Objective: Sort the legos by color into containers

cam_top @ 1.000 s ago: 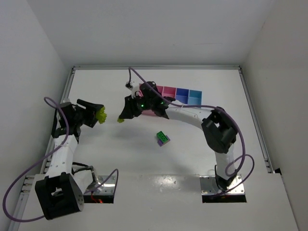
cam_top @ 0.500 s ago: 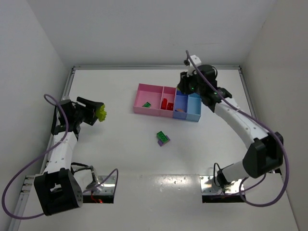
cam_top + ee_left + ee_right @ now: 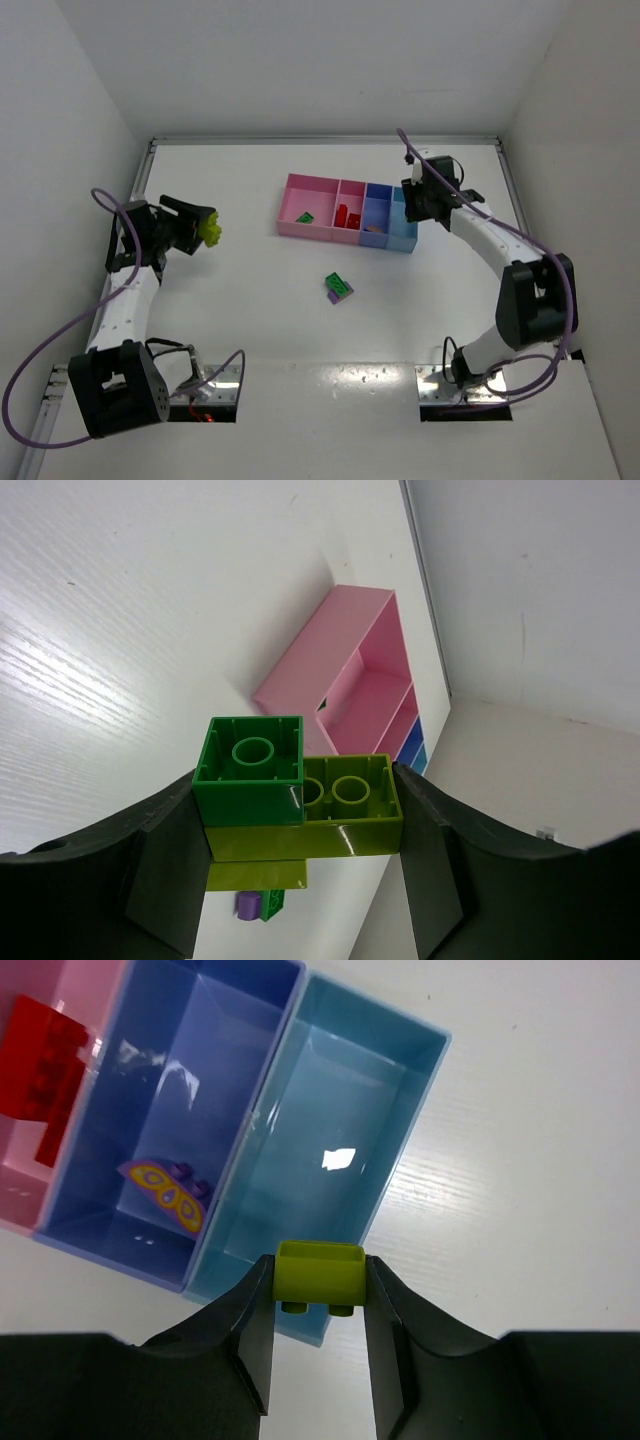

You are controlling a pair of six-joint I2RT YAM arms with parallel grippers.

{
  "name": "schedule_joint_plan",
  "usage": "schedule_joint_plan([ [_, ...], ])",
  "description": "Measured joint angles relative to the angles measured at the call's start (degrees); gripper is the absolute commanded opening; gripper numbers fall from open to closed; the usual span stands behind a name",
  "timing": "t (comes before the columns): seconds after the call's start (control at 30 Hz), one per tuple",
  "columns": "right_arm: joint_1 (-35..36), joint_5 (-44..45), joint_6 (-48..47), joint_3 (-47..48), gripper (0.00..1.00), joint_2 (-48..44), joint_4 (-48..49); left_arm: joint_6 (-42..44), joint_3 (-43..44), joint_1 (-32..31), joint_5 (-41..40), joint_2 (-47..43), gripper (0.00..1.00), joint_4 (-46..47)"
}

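My left gripper (image 3: 207, 228) is shut on a stack of a dark green brick (image 3: 250, 770) and yellow-green bricks (image 3: 345, 810), held up at the table's left. My right gripper (image 3: 413, 205) is shut on a small yellow-green brick (image 3: 320, 1272) over the near end of the light blue bin (image 3: 330, 1150). The row of bins (image 3: 346, 213) holds a green brick (image 3: 305, 217) in the wide pink bin, two red bricks (image 3: 40, 1030) in the narrow pink one, and a purple piece with orange markings (image 3: 165, 1180) in the dark blue one (image 3: 160, 1090). A green and purple stack (image 3: 338, 288) lies on the table.
White walls close in the table on the left, back and right. A metal rail (image 3: 325, 140) runs along the far edge. The arm bases (image 3: 210, 390) sit at the near edge.
My right arm has swung from left of the bins across to the light blue bin at the right end. My left gripper has stayed put with its stack.
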Motion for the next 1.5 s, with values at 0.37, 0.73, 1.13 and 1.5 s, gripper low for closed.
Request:
schedule_joint_plan([
  [0.37,-2.80,-10.08,1.51,0.07,0.71,4.22,-1.75,0.00,0.00,0.00,0.04,1.40,0.07,-0.02],
  [0.73,5.99,-36.11,3.19,3.67,0.76,1.73,5.22,-0.98,0.02,0.00,1.09,1.40,0.07,0.22],
  [1.13,24.81,-41.16,13.35,12.57,0.80,14.40,16.98,-2.84,0.02,0.00,4.55,2.12,0.07,0.50],
  [1.5,33.88,-33.22,23.39,33.24,0.89,29.51,20.11,-5.81,0.02,0.00,6.45,2.49,0.07,3.13],
])
